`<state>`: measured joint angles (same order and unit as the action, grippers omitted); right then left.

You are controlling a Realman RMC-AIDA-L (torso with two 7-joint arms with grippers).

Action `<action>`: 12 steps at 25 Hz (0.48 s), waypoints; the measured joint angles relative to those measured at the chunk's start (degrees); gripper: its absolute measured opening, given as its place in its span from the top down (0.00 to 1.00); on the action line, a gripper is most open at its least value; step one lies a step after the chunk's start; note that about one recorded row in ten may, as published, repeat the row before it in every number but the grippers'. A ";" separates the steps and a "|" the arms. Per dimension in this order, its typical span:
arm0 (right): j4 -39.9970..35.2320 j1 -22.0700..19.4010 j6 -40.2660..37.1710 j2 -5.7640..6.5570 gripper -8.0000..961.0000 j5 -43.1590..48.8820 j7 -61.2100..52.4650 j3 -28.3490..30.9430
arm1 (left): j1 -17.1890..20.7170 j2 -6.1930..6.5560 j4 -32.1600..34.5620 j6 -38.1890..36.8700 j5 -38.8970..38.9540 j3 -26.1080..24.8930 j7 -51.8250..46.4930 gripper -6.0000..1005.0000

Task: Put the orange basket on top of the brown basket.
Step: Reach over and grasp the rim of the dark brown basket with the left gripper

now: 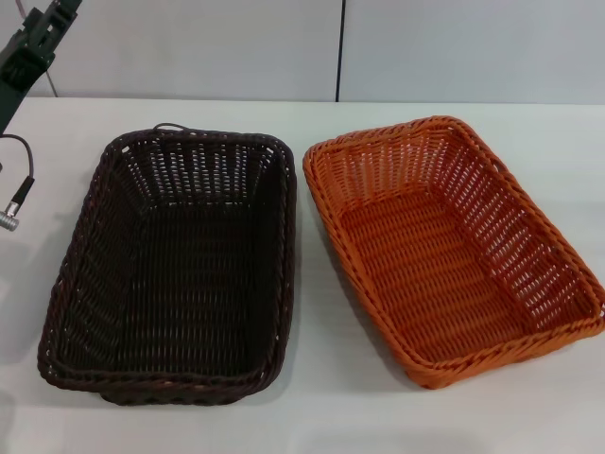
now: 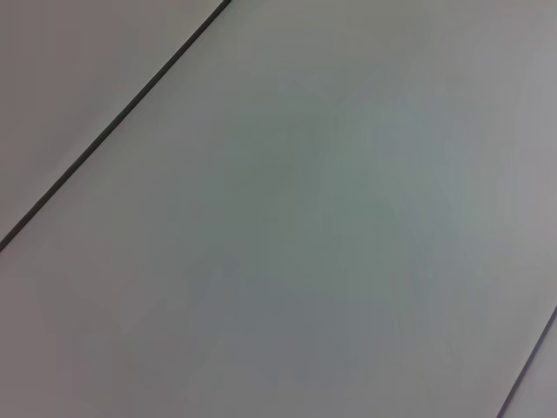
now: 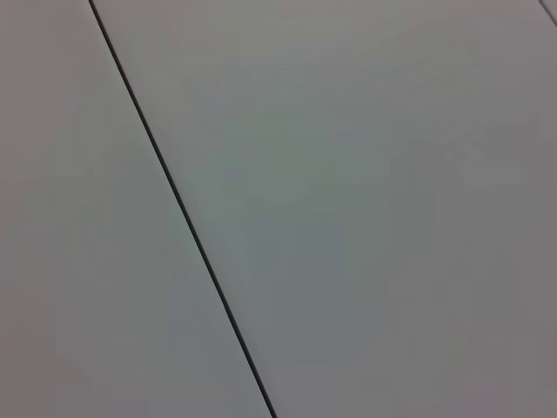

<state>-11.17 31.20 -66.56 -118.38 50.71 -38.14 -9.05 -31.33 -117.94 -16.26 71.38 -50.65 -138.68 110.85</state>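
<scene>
Baskets: I see the bright orange woven rectangular basket (image 1: pixel 452 251) centre-right, just beside the dark brown woven rectangular basket (image 1: pixel 175 270) centre-left, both on the white table (image 1: pixel 321 416).
Left arm: part of the left arm (image 1: pixel 28 52) upper left; pincer state, I cannot tell.
Right gripper: out of sight.

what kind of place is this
Probably a lab or test bench: a bare white table against plain wall panels, holding only the brown basket and orange basket.
</scene>
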 joint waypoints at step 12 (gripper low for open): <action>0.29 0.00 0.37 0.00 0.17 0.00 0.00 0.00 | -0.04 0.04 -0.04 -0.28 -0.04 -0.01 -0.27 0.16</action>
<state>-10.88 31.20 -66.19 -118.38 50.71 -38.14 -9.05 -31.37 -117.90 -16.30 71.09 -50.68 -138.69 110.59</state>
